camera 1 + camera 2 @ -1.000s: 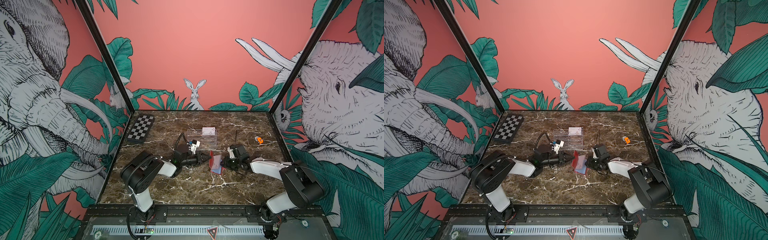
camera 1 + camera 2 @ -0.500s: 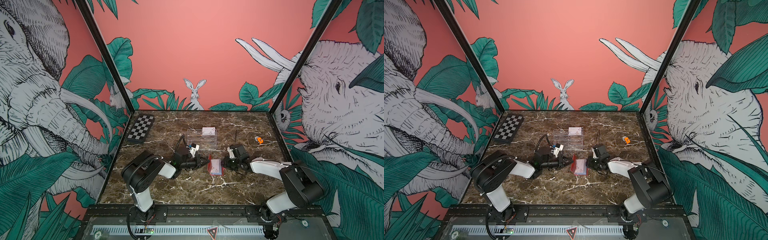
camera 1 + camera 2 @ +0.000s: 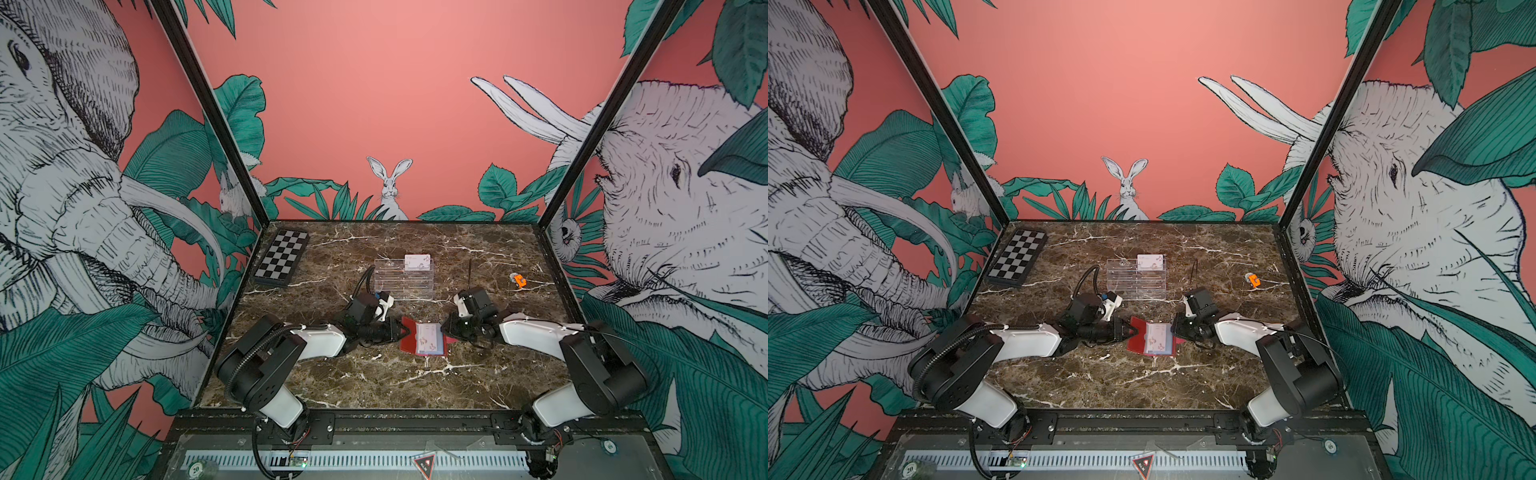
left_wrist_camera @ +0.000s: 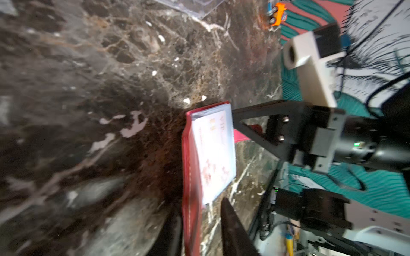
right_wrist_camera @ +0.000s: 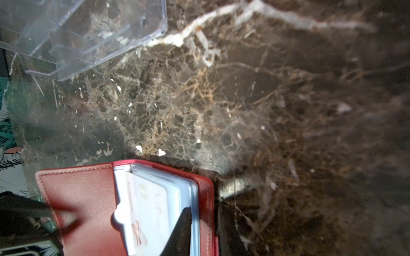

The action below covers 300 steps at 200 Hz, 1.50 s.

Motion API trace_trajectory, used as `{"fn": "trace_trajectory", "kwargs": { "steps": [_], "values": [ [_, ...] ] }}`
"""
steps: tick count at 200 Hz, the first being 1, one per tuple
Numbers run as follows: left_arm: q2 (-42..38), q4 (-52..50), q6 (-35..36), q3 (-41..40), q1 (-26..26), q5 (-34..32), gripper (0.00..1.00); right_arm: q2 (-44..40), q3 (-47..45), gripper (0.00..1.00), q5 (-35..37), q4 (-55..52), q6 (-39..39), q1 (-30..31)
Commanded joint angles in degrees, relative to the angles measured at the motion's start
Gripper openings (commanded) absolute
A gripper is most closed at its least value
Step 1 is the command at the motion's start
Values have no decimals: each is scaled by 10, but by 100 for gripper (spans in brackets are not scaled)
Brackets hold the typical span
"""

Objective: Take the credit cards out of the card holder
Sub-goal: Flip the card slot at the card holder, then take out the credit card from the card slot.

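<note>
Left end effector [image 3: 404, 331] sits at the outer edge of the small red leather-like card holder [image 3: 409, 343], jaws parted on either side of the left cover without squeezing it. Right end effector [image 3: 445, 331] is at the opposite side, jaws part open around the edge, one finger on the pale blue plastic sleeves. The holder lies open on the brown marble desk [image 3: 374, 382], with a whitish, pink-marked credit card [image 3: 429, 338] in its top sleeve.

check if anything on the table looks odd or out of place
Nothing looks spilled or broken. The one stray is a small orange toy car lying alone on the table near the wall on the right arm's side. The red card holder lies open with a card in its sleeve.
</note>
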Motion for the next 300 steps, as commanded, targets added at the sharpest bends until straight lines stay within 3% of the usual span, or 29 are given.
{"fn": "trace_trajectory", "kwargs": {
  "steps": [1,36,65,94,124,217,300],
  "values": [
    [-54,-95,31,19,0,-48,38,-34,12,22,37,-53,-16,4],
    [-126,-212,61,80,0,-71,52,-102,8,22,62,-54,-24,4],
    [-157,-229,50,116,0,-54,58,-125,9,22,42,-43,-27,4],
    [-104,-80,-37,103,-1,71,48,-106,-2,19,9,-3,-3,9],
    [-40,59,-116,60,-1,111,47,-83,-23,17,-3,48,19,21],
    [59,117,-151,22,-1,109,35,-26,-52,14,-10,115,43,42],
    [116,193,-169,1,-18,88,35,11,-46,13,-34,127,41,50]
  ]
}}
